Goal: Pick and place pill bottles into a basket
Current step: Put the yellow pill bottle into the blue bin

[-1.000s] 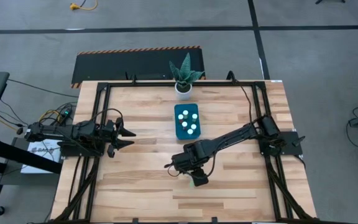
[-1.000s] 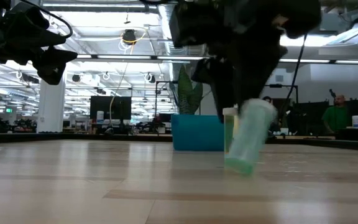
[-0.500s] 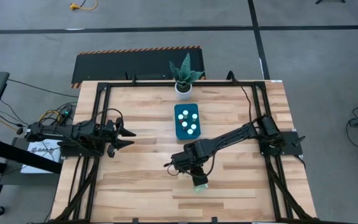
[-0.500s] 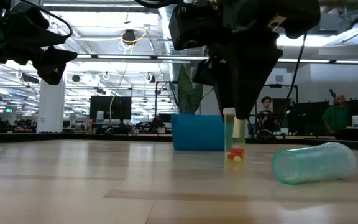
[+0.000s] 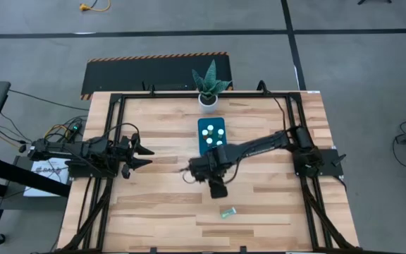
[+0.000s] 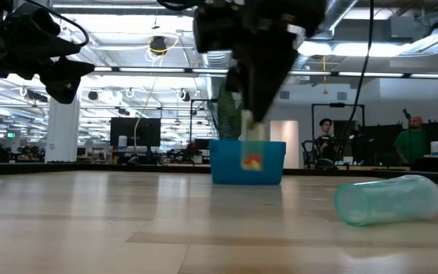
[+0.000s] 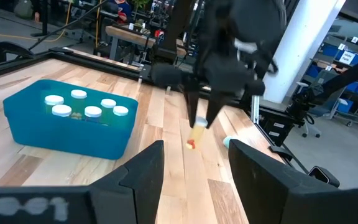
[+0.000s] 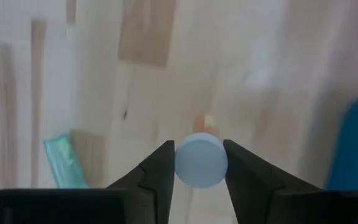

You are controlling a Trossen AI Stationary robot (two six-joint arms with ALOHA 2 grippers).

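- Right gripper (image 8: 199, 177): pinched on a pill bottle (image 8: 199, 161), held by the cap so it hangs clear of the table.
- Basket (image 5: 212, 136): just beyond the gripper, six bottles inside.
- Left gripper (image 5: 141, 150): spread, parked well apart.
- Green tube (image 5: 228, 212): lying in front of the gripper.

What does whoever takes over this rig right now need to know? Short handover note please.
Right gripper: jaws shut on a pill bottle, lifted off the table, just short of the basket.
Left gripper: jaws open, empty, waiting at the table's left side.
Done: six white-capped bottles already stand in the teal basket.
Left: carry the held bottle over the basket and release it. A clear green bottle lies on its side on the table nearer the front edge; it probably goes in next.
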